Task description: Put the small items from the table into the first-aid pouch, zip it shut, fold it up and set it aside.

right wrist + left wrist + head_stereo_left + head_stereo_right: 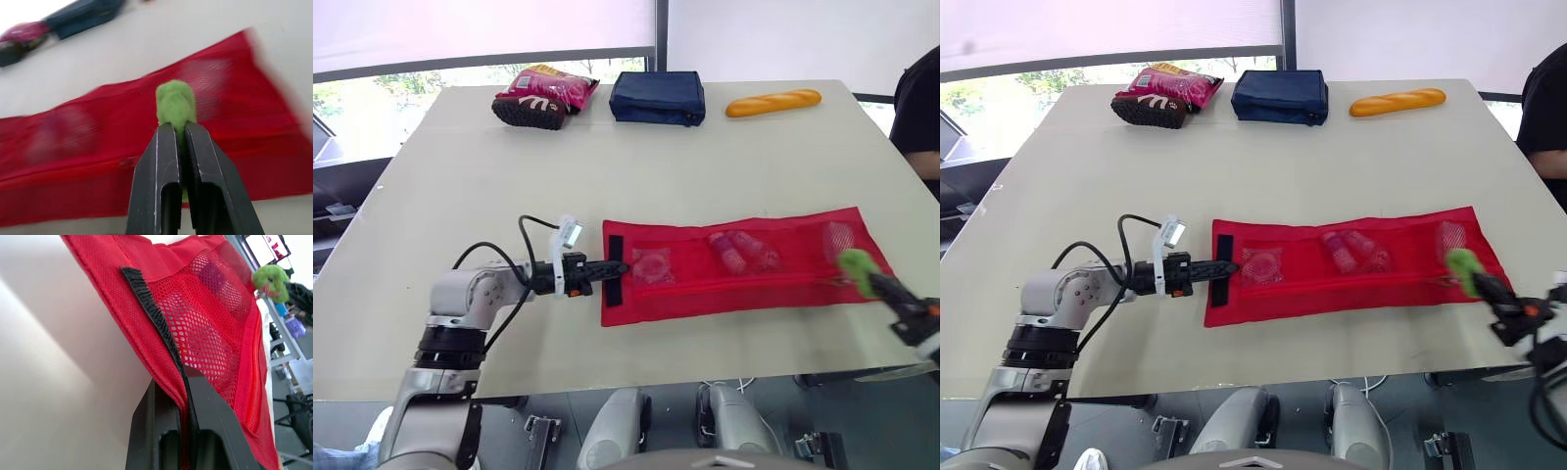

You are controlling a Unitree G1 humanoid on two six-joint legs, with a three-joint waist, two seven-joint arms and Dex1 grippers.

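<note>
Pouch (754, 284) — left gripper (619, 266); tab (176, 100) — right gripper (177, 133).

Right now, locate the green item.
In the left eye view, the green item is clamped in the right gripper at the right end of the red mesh pouch.

— How's the left arm?
— Elbow bent, forearm level and pointing toward the robot's right. The left gripper (615, 266) is pinched on the left end of the red pouch (744, 279).
— And the right arm?
— It reaches in low from the right side, with the right gripper (178, 129) clamped around a green item (175, 100).
</note>
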